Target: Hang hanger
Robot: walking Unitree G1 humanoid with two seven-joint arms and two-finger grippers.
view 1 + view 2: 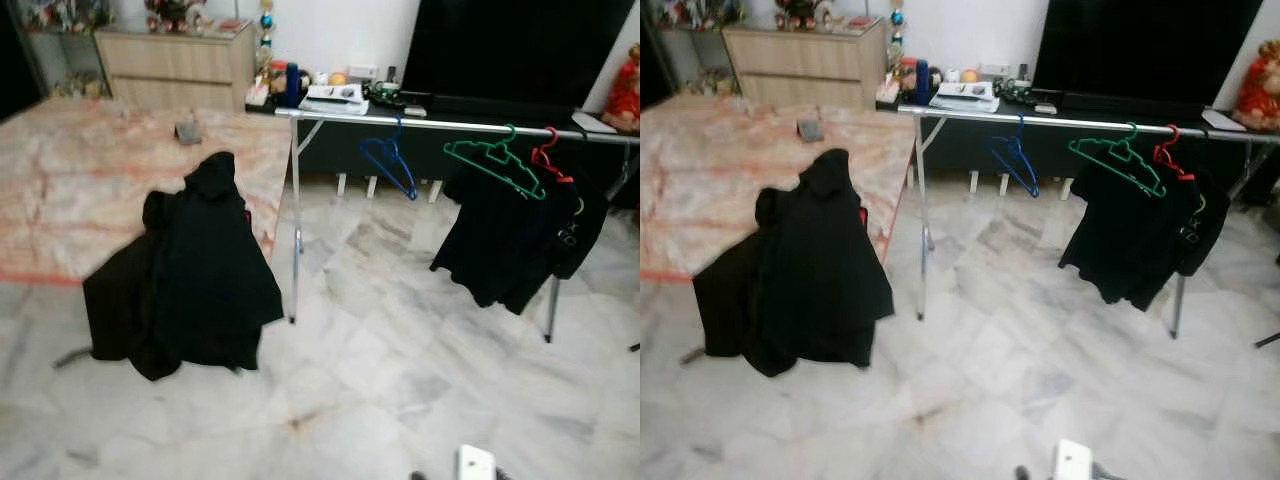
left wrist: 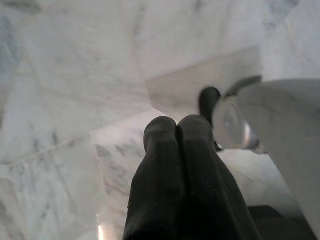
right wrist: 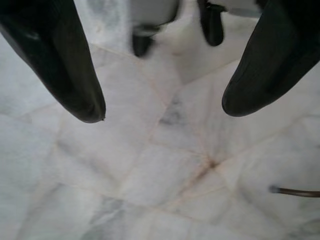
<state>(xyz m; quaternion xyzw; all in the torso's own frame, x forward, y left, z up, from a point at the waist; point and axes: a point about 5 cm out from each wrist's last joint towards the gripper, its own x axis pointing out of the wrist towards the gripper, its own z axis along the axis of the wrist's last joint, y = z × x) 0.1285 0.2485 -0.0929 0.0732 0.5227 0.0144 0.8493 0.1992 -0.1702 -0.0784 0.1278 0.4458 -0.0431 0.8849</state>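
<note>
Hangers in blue (image 1: 390, 165), green (image 1: 497, 163) and red (image 1: 548, 155) hang on a silver rail (image 1: 450, 124), beside black clothing (image 1: 515, 235). More black clothes (image 1: 195, 275) drape over a chair by the marble desk (image 1: 90, 180). Over the floor (image 3: 160, 170), left gripper (image 2: 177, 131) jaws are pressed together; right gripper (image 3: 162, 112) jaws are spread wide, empty.

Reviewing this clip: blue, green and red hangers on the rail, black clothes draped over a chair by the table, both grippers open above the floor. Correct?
Not quite: the left gripper is shut, its fingers pressed together in the left wrist view. The right gripper is open. The blue hanger, green hanger, red hanger, rail and black clothes on the chair are as stated.
</note>
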